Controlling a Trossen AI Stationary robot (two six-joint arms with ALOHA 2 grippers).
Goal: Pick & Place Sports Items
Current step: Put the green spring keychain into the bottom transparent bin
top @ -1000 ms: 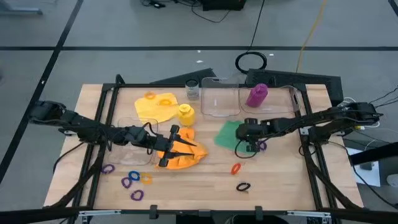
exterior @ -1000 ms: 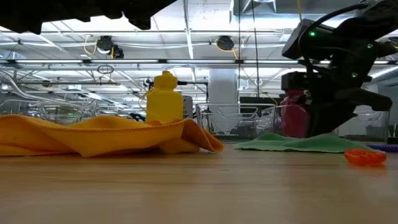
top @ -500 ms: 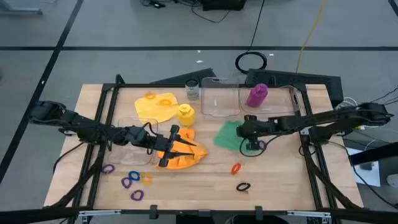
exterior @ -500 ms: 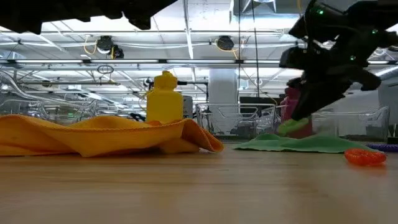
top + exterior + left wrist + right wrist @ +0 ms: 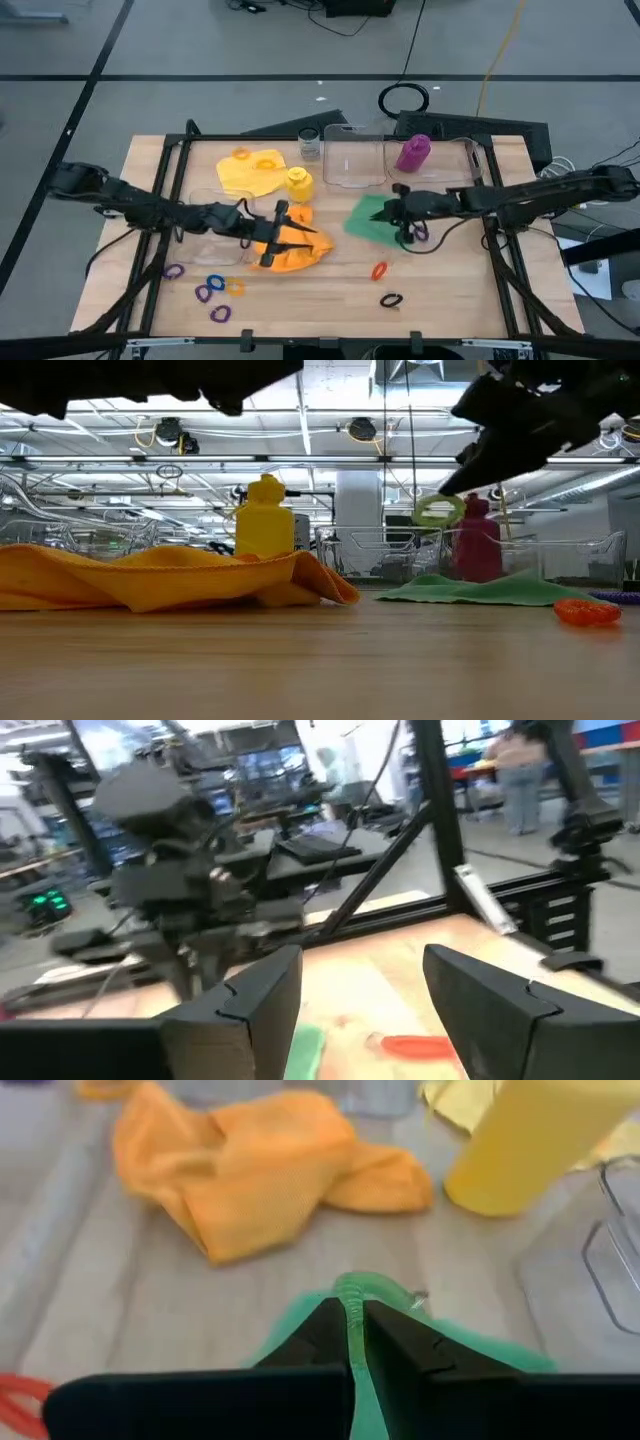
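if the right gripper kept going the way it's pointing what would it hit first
Probably the orange cloth: the right gripper, shut on a green ring, points across bare table toward it. The yellow bottle sits off to one side.

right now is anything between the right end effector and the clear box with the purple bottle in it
Nothing visible. The right end effector, shut on a green ring, hangs above the green cloth; the clear box holding the purple bottle lies just beyond, over bare table.
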